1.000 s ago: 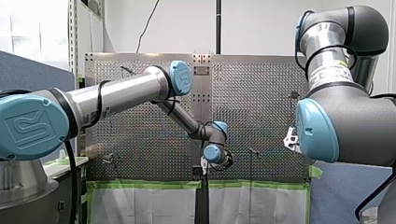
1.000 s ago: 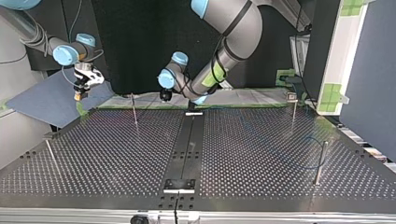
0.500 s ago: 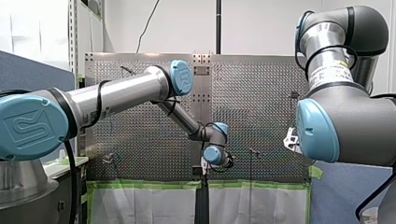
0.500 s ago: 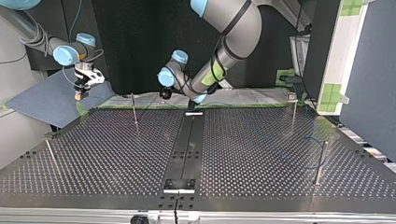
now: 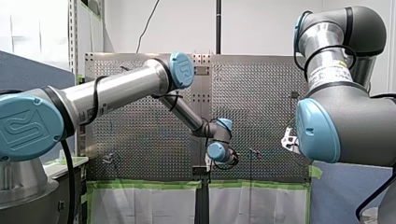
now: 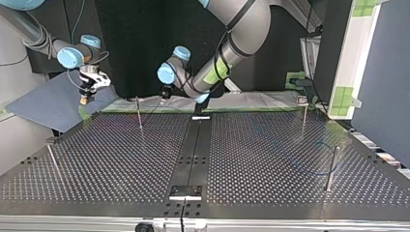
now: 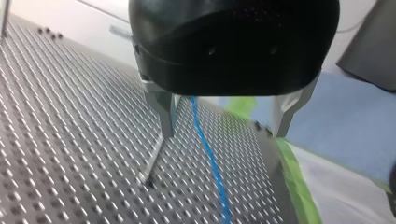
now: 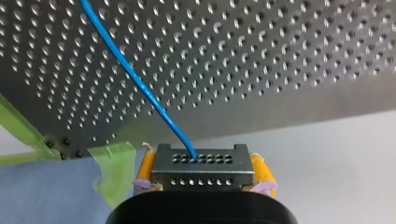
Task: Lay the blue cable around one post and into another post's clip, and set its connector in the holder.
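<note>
Found my right gripper (image 8: 201, 173) closed firmly on the black connector (image 8: 201, 161), yellow pads (image 8: 146, 169) pressed against its two sides. Saw the blue cable (image 8: 135, 79) leave the connector's perforated face and run out over the surface (image 8: 280, 60). Located the connector off the surface: in the top view, just beyond the far left corner, above a blue mat (image 6: 43, 104), with green tape (image 8: 114, 170) lining the edge close by.

Found my left gripper (image 7: 224, 133) with its metal fingers (image 7: 163, 109) spread wide apart and nothing gripped. Saw the blue cable in the gap between them, further down toward the surface, touching neither finger. Noted a thin post (image 7: 154, 158) standing upright just beside the cable, under one finger. In the top view, placed this gripper above the far edge, a little toward the left of its middle, close by that thin post.

Elsewhere in the top view, picked out a faint loop of cable on the surface near the right edge, by a thicker post (image 6: 331, 166); could not tell whether around it or only beside it. Noted another slim post (image 6: 304, 113) near the far right corner, a tilted post (image 6: 53, 162) near the left edge, and a black strip (image 6: 196, 145) down the middle from far edge to near edge.
</note>
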Controlling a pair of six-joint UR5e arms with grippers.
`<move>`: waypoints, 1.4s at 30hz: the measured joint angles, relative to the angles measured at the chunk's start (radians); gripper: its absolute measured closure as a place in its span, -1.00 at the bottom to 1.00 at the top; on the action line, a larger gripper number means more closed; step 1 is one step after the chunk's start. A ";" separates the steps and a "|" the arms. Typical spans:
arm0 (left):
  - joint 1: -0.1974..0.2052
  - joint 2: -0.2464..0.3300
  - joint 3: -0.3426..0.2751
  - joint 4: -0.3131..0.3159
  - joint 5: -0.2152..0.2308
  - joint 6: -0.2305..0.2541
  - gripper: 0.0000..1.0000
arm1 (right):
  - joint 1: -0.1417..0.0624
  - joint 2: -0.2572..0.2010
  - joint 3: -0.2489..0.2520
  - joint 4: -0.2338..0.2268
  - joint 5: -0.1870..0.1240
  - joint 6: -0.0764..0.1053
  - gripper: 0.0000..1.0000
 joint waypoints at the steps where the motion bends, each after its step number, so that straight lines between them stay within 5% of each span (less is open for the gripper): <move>1: -0.002 0.008 -0.008 0.007 0.002 -0.001 -1.00 | 0.003 0.000 -0.001 0.000 -0.005 -0.002 1.00; 10: -0.018 0.089 -0.089 0.035 0.005 0.007 -1.00 | 0.032 0.001 -0.007 0.007 -0.032 -0.008 1.00; 23: -0.033 0.111 -0.194 0.076 0.041 -0.029 -1.00 | 0.036 0.001 -0.007 0.014 -0.033 -0.004 1.00; 42: -0.048 0.111 -0.209 0.158 0.057 -0.051 -1.00 | 0.036 0.002 -0.007 0.012 -0.034 0.001 1.00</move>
